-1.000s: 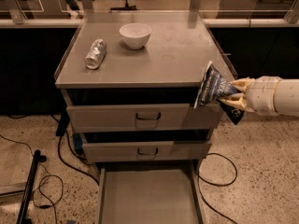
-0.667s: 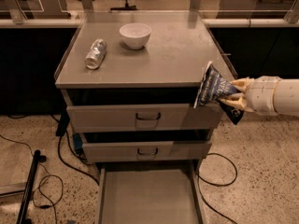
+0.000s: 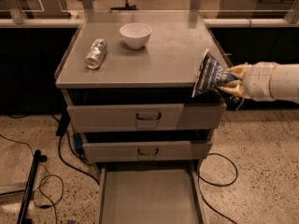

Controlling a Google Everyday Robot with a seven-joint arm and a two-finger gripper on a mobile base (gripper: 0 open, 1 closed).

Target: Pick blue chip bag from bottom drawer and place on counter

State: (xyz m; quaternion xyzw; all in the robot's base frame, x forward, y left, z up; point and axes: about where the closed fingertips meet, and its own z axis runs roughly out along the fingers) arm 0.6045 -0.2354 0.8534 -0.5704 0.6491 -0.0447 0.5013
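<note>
counter (image 3: 163,59): grey cabinet top, and I'm using it as the reference for everything else here

blue chip bag (image 3: 209,73): at the counter's front right corner, standing on edge and a bit tilted. It overlaps the corner edge, and honestly I can't tell if it's touching the top or just hanging over it

gripper (image 3: 230,81): reaches in from the right of the counter at about the height of its top. Its tan fingers (image 3: 237,71) are pinched tight on the bag's right side

bottom drawer (image 3: 147,195): pulled all the way out, down below the counter's front, with a bare grey floor showing

upper drawers (image 3: 145,117): two of them right under the counter's front edge, both with loop handles and both poking out a little

white bowl (image 3: 135,34): on the counter, toward the back, roughly in the middle

crushed can (image 3: 96,53): lying on its side on the counter, left of the bowl

cables (image 3: 219,171): on the speckled floor, on both sides of the cabinet under the counter
</note>
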